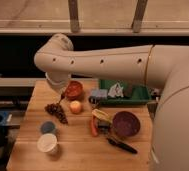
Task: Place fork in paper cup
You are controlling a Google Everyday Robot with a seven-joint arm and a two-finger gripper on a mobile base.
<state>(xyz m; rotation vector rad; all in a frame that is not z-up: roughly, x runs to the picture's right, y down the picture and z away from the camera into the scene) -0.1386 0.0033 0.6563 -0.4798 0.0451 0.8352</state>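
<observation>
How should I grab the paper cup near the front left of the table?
Take the paper cup by one side of its rim, coming from straight above: it stands upright with its mouth open, and the blue cup sits close behind it. The gripper hangs far back, by the red bowl.

Wooden table (78, 152) bearing, at left, a paper cup (47, 143), a blue-grey cup (48, 127), a dark grape cluster (55, 111), a yellow-orange fruit (76, 106) and a red bowl (74, 90). At right lie a green tray (138, 96), a purple bowl (126, 123), an orange vegetable (94, 128) and a black-handled utensil (122, 146). The gripper (61, 93) hangs over the far left part, just beside the red bowl.
</observation>
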